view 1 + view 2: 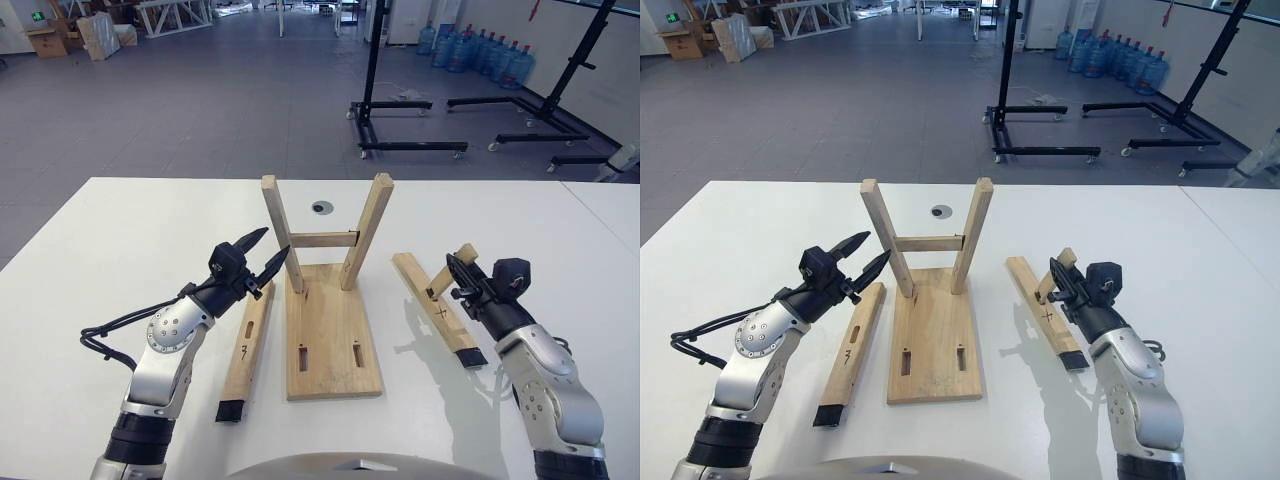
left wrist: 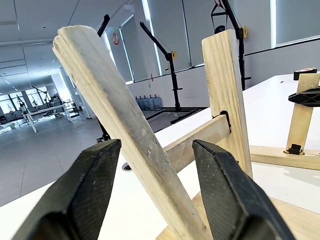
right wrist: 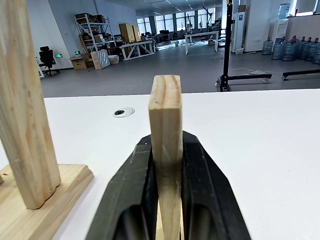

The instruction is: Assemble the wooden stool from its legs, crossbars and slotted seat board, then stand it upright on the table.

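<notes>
White table (image 1: 120,230) is occupied at its middle by the flat seat board (image 1: 330,350), in which two upright legs (image 1: 365,230) joined by a crossbar (image 1: 325,240) are seated. The left gripper (image 1: 272,243) is held spread just beside one of them. The right gripper (image 1: 462,272) is clamped on a short crossbar (image 3: 166,110) set in a lying leg (image 1: 418,280).

grey floor (image 1: 200,90) | black stands (image 1: 400,100) | water bottles (image 1: 480,50) | white table (image 1: 120,230)

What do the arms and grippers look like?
The left arm and right arm have silver-grey shells with black wrists. A looped black cable runs off the left one. The left gripper and right gripper are black, with two tapered fingers; the left's pads look textured.
</notes>
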Controlling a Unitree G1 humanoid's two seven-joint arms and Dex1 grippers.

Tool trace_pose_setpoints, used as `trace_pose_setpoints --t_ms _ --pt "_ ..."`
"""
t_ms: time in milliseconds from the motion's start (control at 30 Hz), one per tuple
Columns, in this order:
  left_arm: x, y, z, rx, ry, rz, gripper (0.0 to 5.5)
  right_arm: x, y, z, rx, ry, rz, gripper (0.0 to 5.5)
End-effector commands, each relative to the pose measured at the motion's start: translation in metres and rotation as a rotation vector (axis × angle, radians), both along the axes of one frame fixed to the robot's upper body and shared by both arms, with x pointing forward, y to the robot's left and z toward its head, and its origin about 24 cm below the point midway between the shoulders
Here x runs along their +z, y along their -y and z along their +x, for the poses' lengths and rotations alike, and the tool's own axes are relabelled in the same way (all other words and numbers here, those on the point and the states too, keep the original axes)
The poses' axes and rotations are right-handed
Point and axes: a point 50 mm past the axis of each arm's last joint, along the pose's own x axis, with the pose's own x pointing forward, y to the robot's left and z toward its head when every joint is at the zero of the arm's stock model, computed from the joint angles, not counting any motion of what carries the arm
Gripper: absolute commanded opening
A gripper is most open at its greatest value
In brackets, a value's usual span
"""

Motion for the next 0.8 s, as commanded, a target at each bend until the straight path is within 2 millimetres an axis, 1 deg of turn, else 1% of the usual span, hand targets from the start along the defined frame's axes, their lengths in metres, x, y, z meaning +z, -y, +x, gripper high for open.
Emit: trace_pose_setpoints --t_ms 33,167,333,467,633,800 --pt "0.001 0.001 0.000 0.001 0.012 0.011 2.62 0.002 0.005 0.002 0.005 0.002 -0.033 0.38" --pt "0.000 0.002 -0.001 0.011 0.012 0.006 2.62 0.002 0.006 0.002 0.022 -0.012 -0.037 0.38" --pt "-0.001 0.002 -0.001 0.014 0.013 0.004 2.62 0.014 -0.003 0.004 0.062 0.059 -0.011 0.38" --pt "-0.001 0.002 0.000 0.011 0.012 0.004 2.62 0.004 -0.003 -0.002 0.060 0.015 -0.017 0.38" --pt "0.000 0.003 0.001 0.007 0.013 0.005 2.62 -0.010 0.004 -0.005 0.031 -0.020 -0.033 0.38" --pt "0.000 0.002 0.002 0.007 0.015 0.007 2.62 -0.010 0.001 -0.001 0.044 -0.015 -0.025 0.38"
